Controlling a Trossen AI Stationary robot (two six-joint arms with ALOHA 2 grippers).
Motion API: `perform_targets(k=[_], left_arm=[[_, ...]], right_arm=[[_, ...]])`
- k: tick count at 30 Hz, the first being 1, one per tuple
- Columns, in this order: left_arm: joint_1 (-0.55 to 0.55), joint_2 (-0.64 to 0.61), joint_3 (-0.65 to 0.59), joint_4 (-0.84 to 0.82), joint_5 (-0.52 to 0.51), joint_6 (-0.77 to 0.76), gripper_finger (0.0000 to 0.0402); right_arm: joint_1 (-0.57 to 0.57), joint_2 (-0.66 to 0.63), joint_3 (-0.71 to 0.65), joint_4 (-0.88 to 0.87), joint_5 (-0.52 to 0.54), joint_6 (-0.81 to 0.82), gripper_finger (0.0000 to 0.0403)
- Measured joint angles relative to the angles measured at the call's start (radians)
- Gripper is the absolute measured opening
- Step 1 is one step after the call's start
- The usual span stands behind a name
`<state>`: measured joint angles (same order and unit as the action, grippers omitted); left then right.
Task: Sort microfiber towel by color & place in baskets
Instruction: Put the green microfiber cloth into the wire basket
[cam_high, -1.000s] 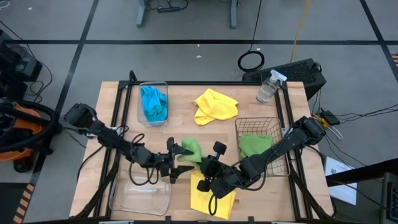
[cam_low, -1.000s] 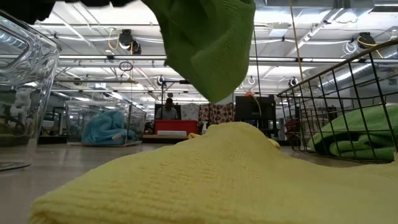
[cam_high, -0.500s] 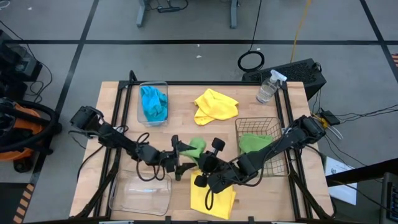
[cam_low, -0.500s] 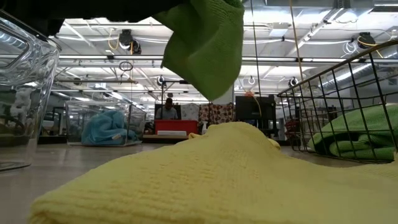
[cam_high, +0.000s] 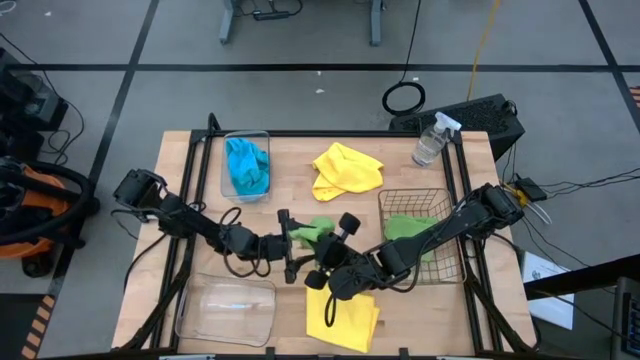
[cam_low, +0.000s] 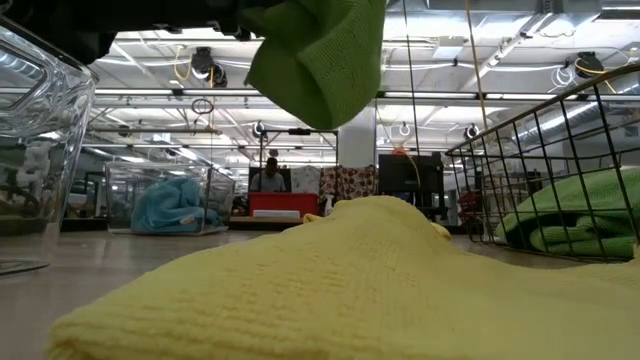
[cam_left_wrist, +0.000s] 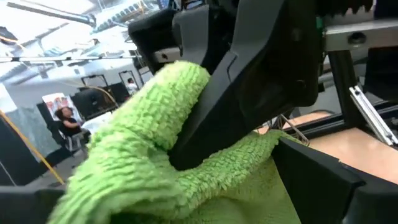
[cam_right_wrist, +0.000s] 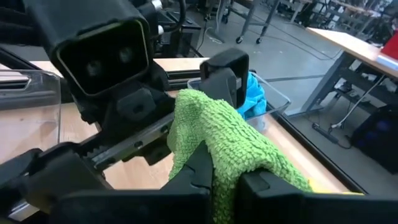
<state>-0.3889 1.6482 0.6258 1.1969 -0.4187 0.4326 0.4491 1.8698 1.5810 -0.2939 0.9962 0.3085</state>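
Green terry is bunched up in mid-air near the middle of the desk (cam_high: 180, 160) — one green towel (cam_high: 316, 231), lifted clear of the wood and hanging over a yellow towel (cam_high: 342, 312) that lies flat at the near edge. Both tools meet on it. The left tool (cam_high: 290, 245) reaches in from the left side and has its fingers clenched on the cloth; the right tool (cam_high: 333, 252) comes in from the right, and its fingers are pinched on the same cloth — in its own wrist view the green pile drapes right over them.

A second green towel (cam_high: 408, 232) lies in the wire basket (cam_high: 445, 268) on the right. A blue towel (cam_high: 247, 166) fills the clear tub (cam_high: 225, 170) at the far left, and another clear tub (cam_high: 228, 312) stands at the near left. A second yellow towel (cam_high: 346, 170) lies crumpled on the far side, with a spray bottle (cam_high: 431, 140) at the far right corner.
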Motion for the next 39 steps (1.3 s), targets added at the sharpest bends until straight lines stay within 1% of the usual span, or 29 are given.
perform_targets(k=[5, 7, 8, 9, 11, 14, 15, 16, 19, 22, 24, 27, 30, 34, 37, 39], left_arm=[[-0.002, 0.000, 0.001, -0.064, 0.005, 0.008, 0.0308], [-0.002, 0.000, 0.001, -0.094, 0.022, 0.041, 0.0292], [-0.006, 0.000, 0.001, -0.100, 0.024, 0.049, 0.0276], [-0.008, 0.000, 0.001, -0.103, 0.024, 0.057, 0.0254], [-0.013, 0.000, 0.001, -0.105, 0.023, 0.080, 0.0194], [-0.019, 0.000, 0.001, -0.107, 0.022, 0.101, 0.0077], [-0.019, 0.000, 0.001, -0.107, 0.022, 0.101, 0.0044], [-0.019, -0.001, 0.001, -0.106, 0.023, 0.099, 0.0031], [-0.024, -0.008, 0.001, -0.111, 0.025, 0.099, 0.0033], [-0.036, -0.032, 0.000, -0.128, 0.025, 0.099, 0.0037], [-0.044, -0.048, 0.000, -0.139, 0.024, 0.099, 0.0034], [-0.060, -0.093, 0.000, -0.210, 0.022, 0.096, 0.0033], [-0.079, -0.149, -0.001, -0.283, 0.011, 0.072, 0.0033], [-0.107, -0.218, 0.000, -0.332, 0.007, 0.051, 0.0033], [-0.120, -0.244, 0.000, -0.362, 0.005, 0.043, 0.0033], [-0.131, -0.257, -0.001, -0.365, -0.001, 0.043, 0.0033]], right_arm=[[0.000, 0.000, 0.000, 0.037, -0.008, -0.042, 0.0011], [0.000, 0.000, 0.000, 0.036, -0.010, -0.042, 0.0011], [0.000, 0.000, 0.000, 0.035, -0.011, -0.039, 0.0012], [0.000, 0.000, 0.000, 0.035, -0.012, -0.031, 0.0014], [0.002, 0.000, 0.000, 0.035, -0.022, -0.010, 0.0023], [0.006, 0.000, 0.000, 0.036, -0.055, -0.003, 0.0048], [0.009, 0.000, 0.000, 0.036, -0.062, -0.003, 0.0059], [0.014, 0.000, 0.000, 0.036, -0.064, -0.003, 0.0070], [0.026, 0.000, 0.002, 0.030, -0.079, -0.018, 0.0107], [0.042, 0.000, 0.003, 0.010, -0.072, -0.047, 0.0143], [0.057, -0.010, 0.005, -0.025, -0.071, -0.061, 0.0164], [0.084, -0.028, 0.005, -0.115, -0.066, -0.057, 0.0191], [0.114, -0.043, 0.005, -0.210, -0.061, 0.007, 0.0211], [0.151, -0.041, 0.003, -0.316, -0.071, 0.108, 0.0231], [0.169, -0.039, 0.003, -0.397, -0.057, 0.203, 0.0243], [0.177, -0.039, -0.007, -0.420, -0.040, 0.253, 0.0250]])
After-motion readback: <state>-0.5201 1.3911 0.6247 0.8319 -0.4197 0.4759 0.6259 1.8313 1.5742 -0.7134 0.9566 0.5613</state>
